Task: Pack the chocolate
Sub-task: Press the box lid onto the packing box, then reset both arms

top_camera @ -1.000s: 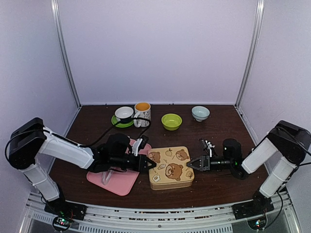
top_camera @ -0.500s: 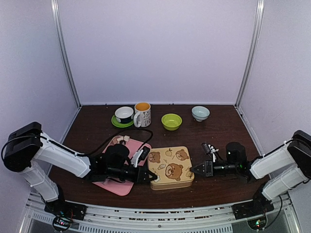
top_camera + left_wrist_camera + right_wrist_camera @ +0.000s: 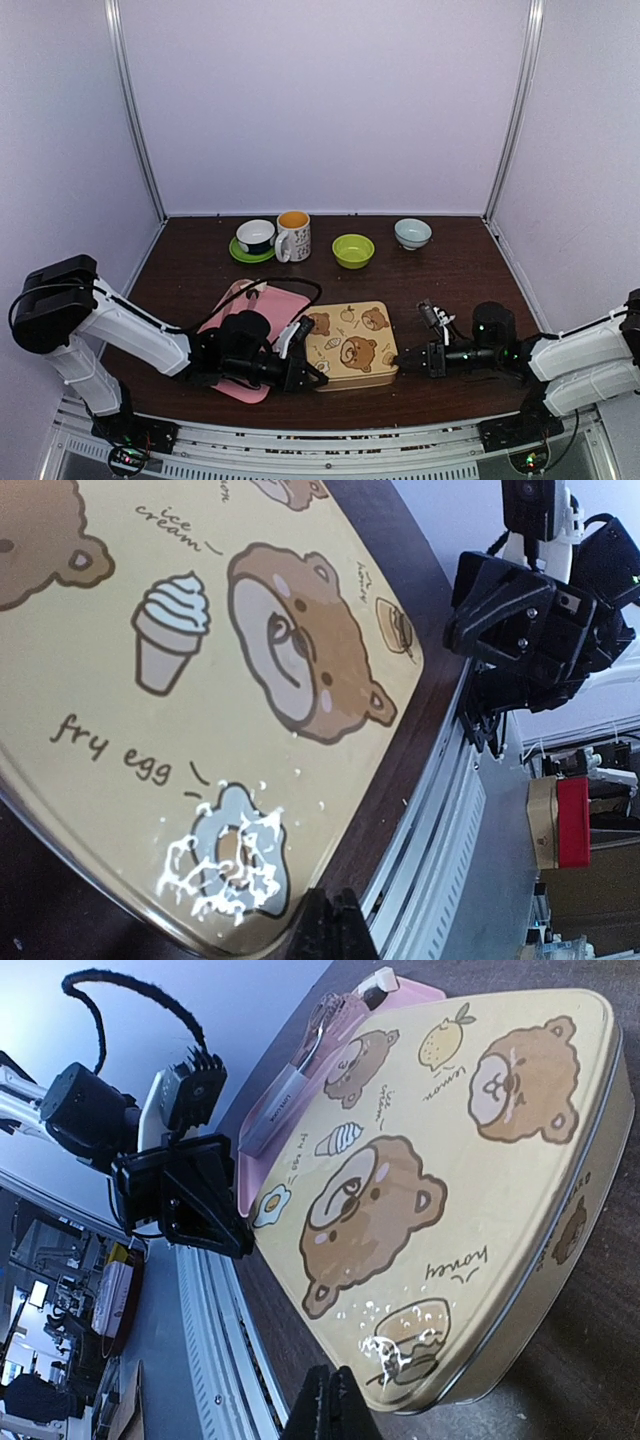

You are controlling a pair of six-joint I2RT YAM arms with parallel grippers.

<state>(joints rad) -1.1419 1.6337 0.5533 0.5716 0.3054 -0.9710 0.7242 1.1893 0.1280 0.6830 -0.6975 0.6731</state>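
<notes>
Both end effectors closed, gripping nothing. Left end effector [image 3: 306, 366] low at near-left corner of gold bear tin [image 3: 348, 345]; right end effector [image 3: 404, 361] low at near-right side of tin. Chocolate [image 3: 248, 290]: not seen; utensil heads on far end of pink tray [image 3: 290, 302], behind left end effector, well apart from right.
</notes>
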